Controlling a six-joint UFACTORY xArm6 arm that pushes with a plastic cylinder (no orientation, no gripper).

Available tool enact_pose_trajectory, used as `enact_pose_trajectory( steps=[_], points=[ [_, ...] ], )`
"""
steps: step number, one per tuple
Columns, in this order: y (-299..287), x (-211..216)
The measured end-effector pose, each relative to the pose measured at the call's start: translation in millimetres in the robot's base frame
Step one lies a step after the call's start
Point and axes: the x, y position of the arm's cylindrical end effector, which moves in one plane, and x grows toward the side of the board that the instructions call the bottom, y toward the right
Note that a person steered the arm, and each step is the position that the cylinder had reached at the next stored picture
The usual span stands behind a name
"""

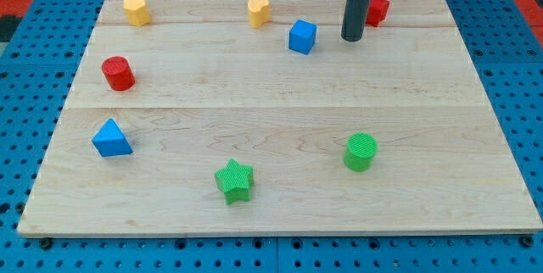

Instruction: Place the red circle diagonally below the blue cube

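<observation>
**Risk check: red circle is far from my tip, long push ahead**

Red circle [118, 73] sits near the view's left edge of the table [280, 214], upper half, standing alone. Blue cube [302, 36] is well apart from it, toward the view's top centre. Target spot, diagonally below the cube, looks free on either side.

My tip [352, 39] is just to the view's right of the blue cube, with a red block [377, 8] partly hidden behind the rod. No fingers on this rig, only a bare rod, so nothing is held or clamped; contact is push only.

What I think can go wrong:
- Direct line from my tip to the circle runs through the blue cube. Clip it and the reference moves, so the target moves too.
- The circle is round, so an off-centre push will likely let it roll off the tip sideways.
- Approaching from its left means working close to the table edge, with little margin.
- Yellow blocks [136, 9] [259, 11] at the top and the blue triangle [111, 138] below the circle are bystanders; a wide detour could nudge them.
- Overshoot on the final push could shove the circle into the cube.
</observation>
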Motion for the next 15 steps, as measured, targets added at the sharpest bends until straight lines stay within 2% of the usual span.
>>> enact_pose_trajectory(
  steps=[1, 2, 3, 4, 5, 6, 7, 8, 9, 10, 12, 13, 14, 15],
  points=[
    [-72.9, 0.0],
    [-97.4, 2.6],
    [-123.4, 42.5],
    [-123.9, 106.4],
    [-202.6, 144.3],
    [-291.6, 133.8],
    [-335.1, 116.5],
    [-337.2, 76.0],
    [-377.4, 72.3],
    [-334.0, 68.4],
    [-348.2, 22.5],
    [-274.9, 15.6],
    [-225.7, 34.2],
    [-207.3, 48.6]
  ],
)
